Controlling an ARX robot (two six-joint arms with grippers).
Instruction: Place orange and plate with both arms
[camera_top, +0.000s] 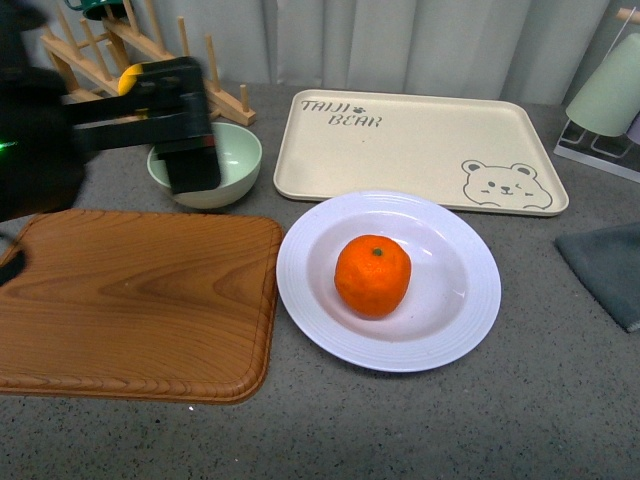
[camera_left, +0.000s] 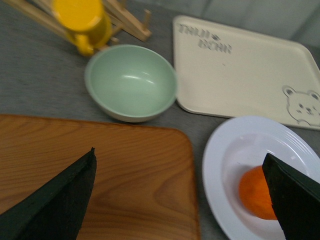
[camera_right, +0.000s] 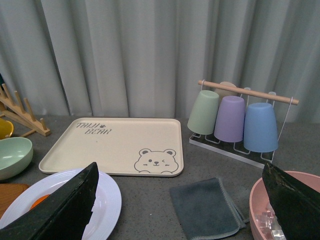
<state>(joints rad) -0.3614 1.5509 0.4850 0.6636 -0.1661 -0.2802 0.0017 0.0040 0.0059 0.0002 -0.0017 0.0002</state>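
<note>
Grey desk (camera_top: 560, 420). Wooden board (camera_top: 130, 300) lies at the left edge. Beige bear tray (camera_top: 420, 150) sits toward the far edge. White plate (camera_top: 462, 322) is mid-desk, just beside the board. Orange (camera_top: 372, 275) sits in the plate's well, stem dot up. Left hand (camera_left: 178, 155): fingers wide apart and empty; the front view shows it overlapping the green bowl (camera_top: 238, 160). Right hand (camera_right: 180, 167): spread and empty, seen only in its own wrist view, as is the pink basin (camera_right: 257, 202).

Glossy white plate (camera_top: 455, 330), dimpled-skinned orange (camera_top: 372, 275), smooth wood-grain board (camera_top: 130, 300), matt beige tray (camera_top: 420, 140)
</note>
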